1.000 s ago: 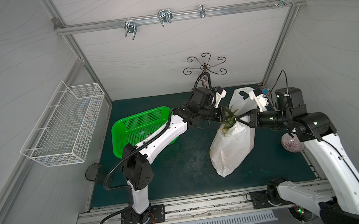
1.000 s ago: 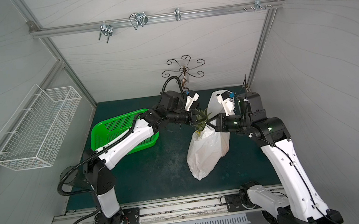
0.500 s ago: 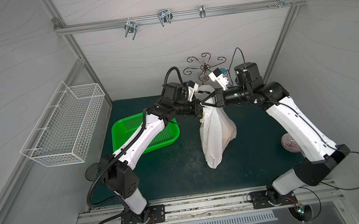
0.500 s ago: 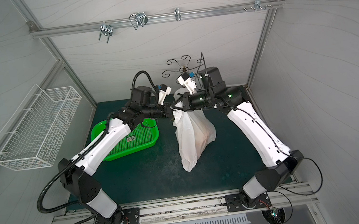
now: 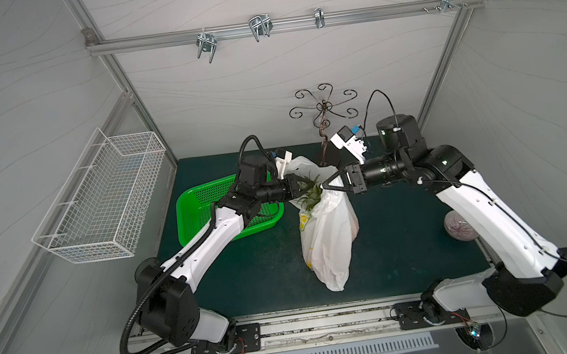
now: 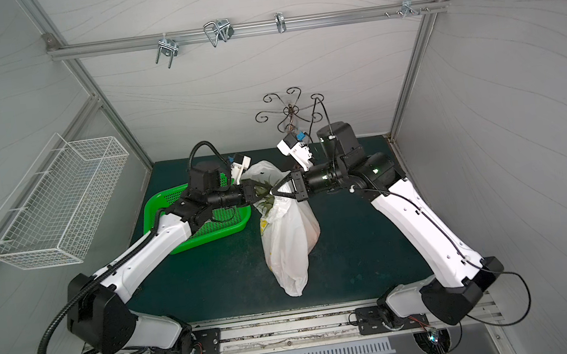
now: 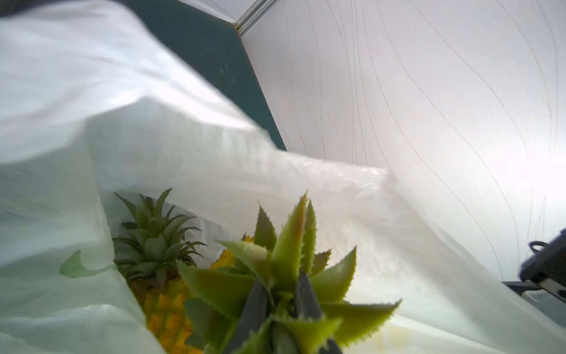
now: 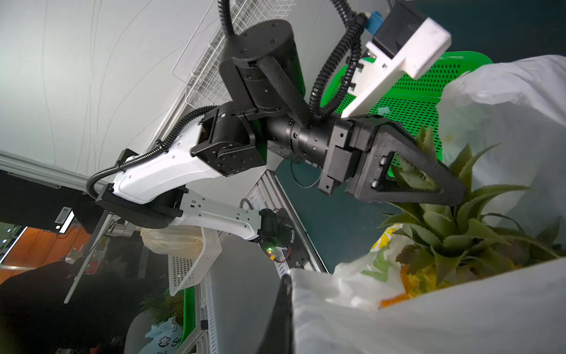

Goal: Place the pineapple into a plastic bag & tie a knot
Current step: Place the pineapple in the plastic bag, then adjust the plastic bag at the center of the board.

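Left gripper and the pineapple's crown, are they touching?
Touching. The left wrist view shows the left gripper closed on the pineapple's crown leaves.

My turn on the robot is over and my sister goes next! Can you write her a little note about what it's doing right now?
Left gripper: shut on the pineapple, pinching its leafy crown.
Right gripper: shut on the plastic bag, holding its rim up beside the crown.
Where: the pineapple's yellow body is down inside the bag, and the crown pokes out of the open mouth.
Done: the pineapple is nearly bagged.
Left: let go of the crown, then probably gather the bag's top and tie the knot. None shows yet.
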### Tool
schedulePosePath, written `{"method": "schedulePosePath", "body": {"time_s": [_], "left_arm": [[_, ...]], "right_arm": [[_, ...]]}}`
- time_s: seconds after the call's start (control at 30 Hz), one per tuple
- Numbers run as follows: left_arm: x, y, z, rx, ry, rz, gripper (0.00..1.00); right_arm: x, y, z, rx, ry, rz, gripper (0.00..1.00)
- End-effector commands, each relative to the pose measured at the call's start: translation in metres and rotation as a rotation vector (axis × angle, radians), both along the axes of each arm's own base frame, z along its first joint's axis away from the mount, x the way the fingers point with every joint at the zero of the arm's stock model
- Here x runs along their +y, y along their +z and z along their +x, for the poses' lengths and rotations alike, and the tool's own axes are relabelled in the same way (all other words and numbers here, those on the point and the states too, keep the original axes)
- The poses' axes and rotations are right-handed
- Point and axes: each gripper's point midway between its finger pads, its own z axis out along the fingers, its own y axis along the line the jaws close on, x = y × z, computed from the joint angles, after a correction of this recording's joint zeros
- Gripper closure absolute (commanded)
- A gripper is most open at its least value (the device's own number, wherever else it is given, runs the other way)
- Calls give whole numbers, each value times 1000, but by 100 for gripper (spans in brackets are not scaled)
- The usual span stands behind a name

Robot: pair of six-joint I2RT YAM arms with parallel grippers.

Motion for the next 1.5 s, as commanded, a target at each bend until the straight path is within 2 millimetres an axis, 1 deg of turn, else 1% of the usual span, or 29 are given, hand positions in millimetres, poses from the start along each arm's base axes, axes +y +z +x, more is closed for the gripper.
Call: {"method": "schedulePosePath", "body": {"time_s": [0.0,0.07,0.17,0.2,0.27,0.33,0.37,0.4,0.47,0.6,0.63,0.67,0.77,0.87,0.9,0.97,1.03,1.1,1.17,1.2,1.27,1.33,1.4,1.47], "left_arm": [[-35,27,3,-111,-92,-102,100],[-44,17,5,-88,-111,-91,99],[-42,5,12,-97,-77,-37,66],[-40,1,14,-100,-64,-10,58],[-35,-5,18,-121,-46,52,45],[-29,-4,21,-160,-25,94,37],[-26,0,24,-187,-10,106,33],[-21,4,26,-211,9,115,30],[-11,15,31,-246,38,117,19],[6,42,35,-324,51,99,15],[9,47,35,-336,48,94,8],[11,52,35,-348,41,89,5],[18,66,33,-388,15,76,3],[24,79,33,-438,-20,64,3],[27,81,35,-454,-34,63,3],[29,78,41,-476,-63,89,3],[26,66,48,-480,-107,140,3],[22,44,61,-427,-127,194,3],[20,23,69,-402,-151,238,4],[22,11,74,-392,-150,267,4],[26,-5,78,-384,-164,312,4],[33,-13,78,-374,-186,314,4],[38,-12,75,-397,-218,275,3],[38,-11,64,-459,-286,240,3]], "right_arm": [[9,17,-2,-73,39,51,100],[15,16,-6,-73,68,32,100],[17,19,-6,-80,75,24,100],[17,20,-7,-83,74,25,100],[16,21,-7,-85,75,29,100],[16,22,-8,-85,76,28,100],[16,21,-9,-83,79,26,100],[15,20,-9,-81,80,22,100],[13,19,-11,-83,81,16,100],[12,17,-15,-76,98,13,100],[12,18,-16,-76,99,15,100],[12,17,-16,-73,102,14,100],[12,18,-18,-76,107,19,100],[11,17,-21,-72,115,19,100],[10,18,-22,-72,119,23,100],[11,19,-24,-66,131,28,100],[11,18,-26,-57,142,31,100],[11,19,-28,-51,152,34,100],[12,19,-31,-46,165,38,100],[11,20,-31,-47,168,39,100],[11,20,-32,-47,170,37,100],[11,20,-33,-45,175,35,100],[11,20,-33,-43,176,38,100],[12,20,-33,-39,180,39,100]]}}
